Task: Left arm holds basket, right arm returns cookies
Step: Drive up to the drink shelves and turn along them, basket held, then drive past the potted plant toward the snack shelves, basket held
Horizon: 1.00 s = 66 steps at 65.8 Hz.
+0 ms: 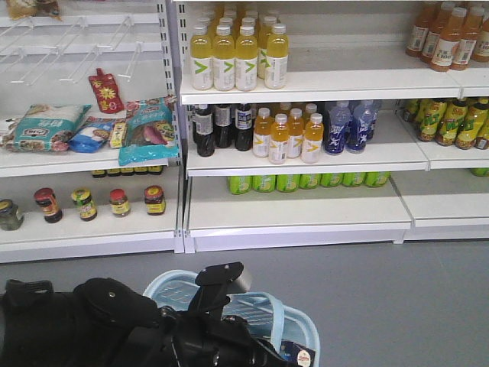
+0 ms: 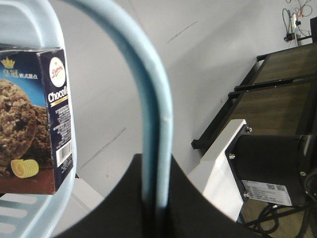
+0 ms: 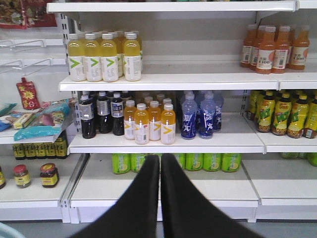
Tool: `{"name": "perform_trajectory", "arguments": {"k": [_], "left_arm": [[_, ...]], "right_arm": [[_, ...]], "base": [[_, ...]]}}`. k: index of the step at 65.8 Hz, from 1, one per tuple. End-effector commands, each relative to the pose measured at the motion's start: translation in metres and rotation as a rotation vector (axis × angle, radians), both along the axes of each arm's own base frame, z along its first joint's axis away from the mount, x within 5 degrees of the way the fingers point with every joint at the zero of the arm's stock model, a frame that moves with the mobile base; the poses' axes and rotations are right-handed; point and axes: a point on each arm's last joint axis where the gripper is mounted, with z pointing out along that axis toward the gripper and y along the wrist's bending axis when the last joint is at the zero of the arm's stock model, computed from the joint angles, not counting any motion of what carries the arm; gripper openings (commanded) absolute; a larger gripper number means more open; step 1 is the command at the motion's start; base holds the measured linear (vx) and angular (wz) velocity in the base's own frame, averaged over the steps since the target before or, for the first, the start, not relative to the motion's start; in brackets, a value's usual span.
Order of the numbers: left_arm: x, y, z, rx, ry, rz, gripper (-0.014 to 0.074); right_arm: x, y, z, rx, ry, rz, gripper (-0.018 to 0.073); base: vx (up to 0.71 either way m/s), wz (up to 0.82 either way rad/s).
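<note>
Two grippers: left gripper is clamped on the handle of the basket. The right gripper has its fingers pressed together with nothing between them.
Cookies: carton sits inside the basket against the rim. In the front view only a corner with the round logo shows, at the basket's right-hand end.
Carton axis: looks stood on end, with the long axis running roughly along the handle strap in the left wrist view. The barcode side faces the strap.
Bearing from right gripper: it points level at the shelves, so the carton is out of its view. I judge the carton to be below and behind its line of sight.
Nearer arm: the left arm is closer but busy with the handle. The pick falls to the right arm, coming from the basket's right end.
Next move (judgement): right gripper opens, tips down and comes in from above across the carton's narrow faces.
Risk: the handle strap arches just beside the carton, so the approach lane is tight. The basket hangs from one strap and may swing on contact.
Drop spot: cannot tell which shelf takes the carton.
</note>
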Motion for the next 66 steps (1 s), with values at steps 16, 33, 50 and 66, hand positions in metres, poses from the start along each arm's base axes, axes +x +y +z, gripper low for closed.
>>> {"name": "perform_trajectory", "arguments": {"k": [16,33,50,66], "left_arm": [[-0.0016,-0.0042,0.0224,-0.084,-0.018,-0.007,-0.0006],[-0.0014,-0.0042,0.0223,-0.083,-0.019,-0.005,-0.0006],[-0.0014,-0.0042,0.0223,-0.083,-0.019,-0.005,-0.0006],[-0.0014,-0.0042,0.0223,-0.083,-0.019,-0.005,-0.0006]], "right_arm": [[-0.0005,-0.0002,0.0076,0.008,-0.082,-0.002,-0.0008],[-0.0005,-0.0002,0.0076,0.008,-0.082,-0.002,-0.0008],[-0.0005,-0.0002,0.0076,0.008,-0.082,-0.002,-0.0008],[-0.0005,-0.0002,0.0076,0.008,-0.082,-0.002,-0.0008]], "base": [[0.28,-0.34],[0.22,-0.57],[0.17,-0.64],[0.15,-0.62]]}}
